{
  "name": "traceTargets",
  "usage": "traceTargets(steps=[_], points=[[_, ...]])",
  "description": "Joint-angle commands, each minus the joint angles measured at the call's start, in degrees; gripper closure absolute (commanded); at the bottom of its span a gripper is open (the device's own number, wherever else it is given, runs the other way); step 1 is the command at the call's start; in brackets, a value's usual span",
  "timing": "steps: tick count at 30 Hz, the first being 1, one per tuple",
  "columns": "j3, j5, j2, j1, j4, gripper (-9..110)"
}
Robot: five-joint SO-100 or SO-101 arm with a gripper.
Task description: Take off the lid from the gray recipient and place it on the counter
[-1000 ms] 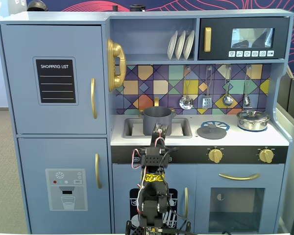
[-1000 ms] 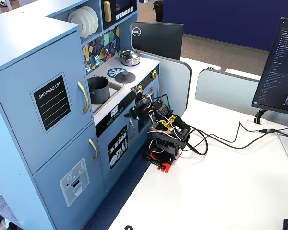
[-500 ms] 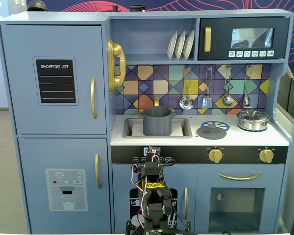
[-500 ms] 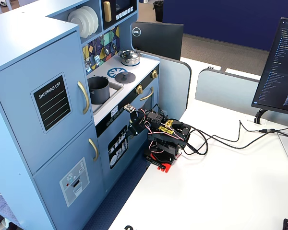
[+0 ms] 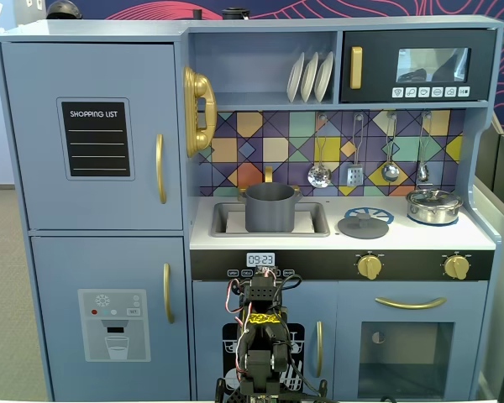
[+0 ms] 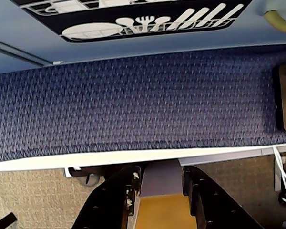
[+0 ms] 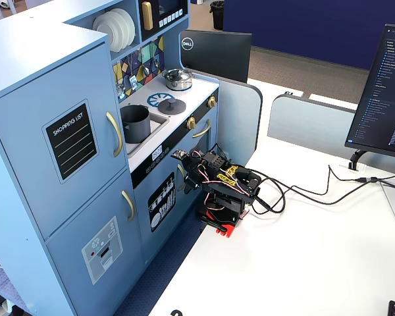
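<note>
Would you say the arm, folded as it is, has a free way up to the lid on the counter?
Probably yes. The lid lies uncovered on the counter, nothing standing over it. The gripper hangs low before the cabinet front, fingers empty, so it must rise first.

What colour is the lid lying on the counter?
Matte dark gray, clearest in a fixed view: the lid.

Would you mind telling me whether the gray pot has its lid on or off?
Off. The gray pot stands open-topped in the sink, and its lid lies flat on the counter to its right in that fixed view.
</note>
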Motion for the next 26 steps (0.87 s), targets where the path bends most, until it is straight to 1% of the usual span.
traceTargets(steps=[1,5,26], points=[[-0.2,0.5,-0.4,1.0,9.8,99],[-0.2,4.0,-0.4,2.1,10.1,97],[-0.2,4.1,-0.4,2.4,10.1,94]])
